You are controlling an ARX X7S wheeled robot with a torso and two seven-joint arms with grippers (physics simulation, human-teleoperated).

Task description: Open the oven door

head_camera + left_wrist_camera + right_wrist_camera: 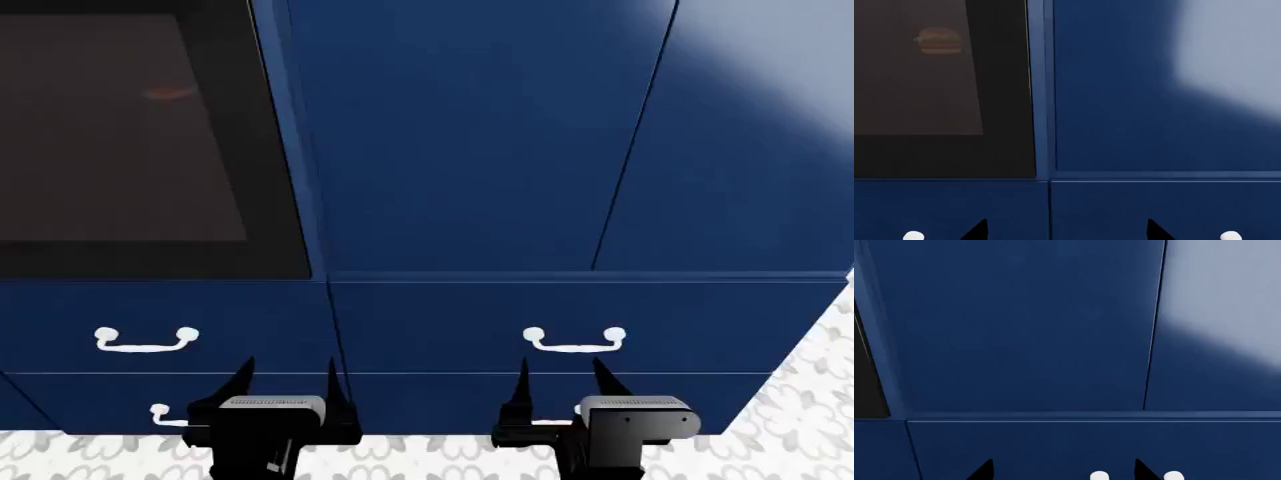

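The oven door [134, 150] is a glossy black panel with a dark glass window at the upper left of the head view; its handle is out of view. In the left wrist view the oven door [941, 90] shows its lower corner, with a burger [939, 41] dimly seen behind the glass. My left gripper [287, 385] stands open low in front of the drawers, below and right of the door. My right gripper [561, 385] is open too, farther right before the navy cabinets. Both hold nothing. A sliver of the oven door [867, 385] edges the right wrist view.
Navy drawer fronts [574, 320] with white curved handles [144, 342] [574, 340] run beneath the oven and the tall navy cabinet panels [467, 140]. A patterned grey floor [814, 400] lies below. Both wrist views face the cabinet fronts at close range.
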